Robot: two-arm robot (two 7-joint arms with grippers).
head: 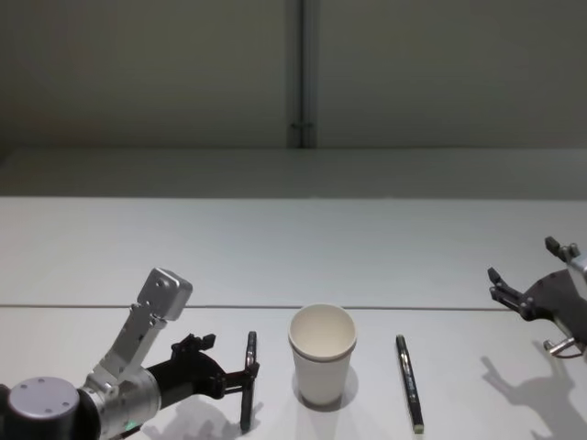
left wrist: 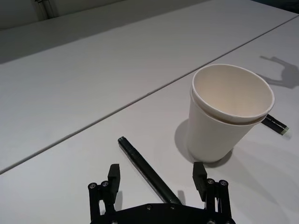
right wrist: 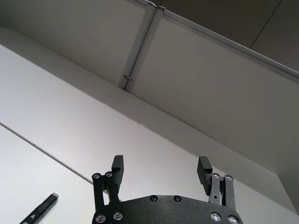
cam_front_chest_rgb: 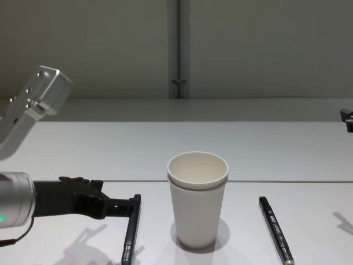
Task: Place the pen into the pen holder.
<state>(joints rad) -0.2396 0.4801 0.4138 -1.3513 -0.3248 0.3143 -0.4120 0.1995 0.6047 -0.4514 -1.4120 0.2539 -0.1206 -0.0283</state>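
Pens numbering two, left pen lying flat on the table just beside the single upright pen holder, right pen lying near its other side, left gripper hanging low, fingers spread wide astride the left pen, right gripper idling raised at far right, fingers spread wide.

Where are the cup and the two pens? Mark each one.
Cup (head: 322, 371): head view, on its side wall.
Left pen (left wrist: 142, 163): left wrist view, middle of the barrel.
Right pen (head: 409, 383): head view, middle of the barrel.
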